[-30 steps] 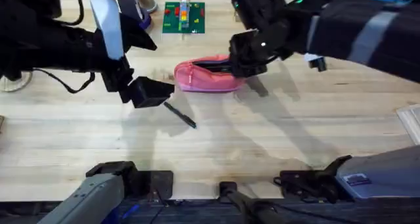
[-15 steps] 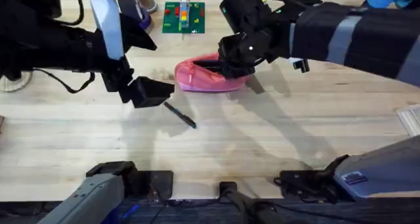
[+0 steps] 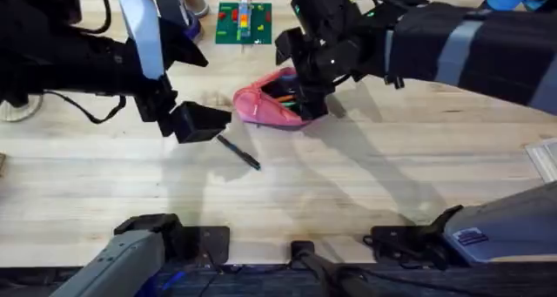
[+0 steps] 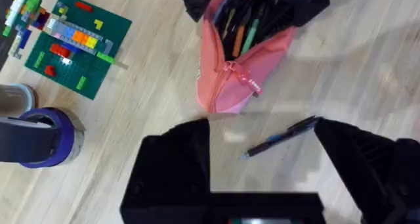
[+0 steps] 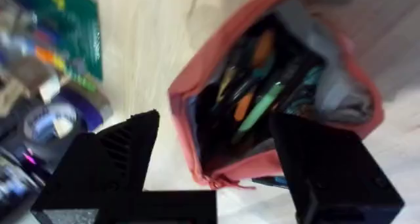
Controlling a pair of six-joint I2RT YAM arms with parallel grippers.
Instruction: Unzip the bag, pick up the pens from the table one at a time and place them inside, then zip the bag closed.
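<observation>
- On the counter (image 3: 365, 184), toward its far middle, we find the bag (image 3: 265, 105) lying with its mouth gaping; the left wrist view shows several coloured pens already inside.
- Over the bag hangs the right gripper (image 5: 216, 165), which we read as spread: in its own wrist view the two black fingers stand either side of the open mouth and pinch nothing that we can see. Whether a finger touches the fabric we cannot tell.
- Just beside the bag's near left end sits the left gripper (image 4: 262, 158), its jaws wide apart and empty, in our reading.
- Below and slightly ahead of those left fingers, on the bare wood, lies the remaining pen (image 3: 239, 152). From above, its long axis runs diagonally, from near the left gripper's tip toward the near right. It lies apart from the bag, on the near side.
- Our judgement: the left gripper is much the nearer to this pen though still well above it, so the pick falls to the left arm. The jaws seem to be turned at an angle to the pen's axis, which should suffice for a pinch mid-shaft.
- The bag's mouth then lies a short carry away, farther from the bases and slightly right of the pen.
</observation>
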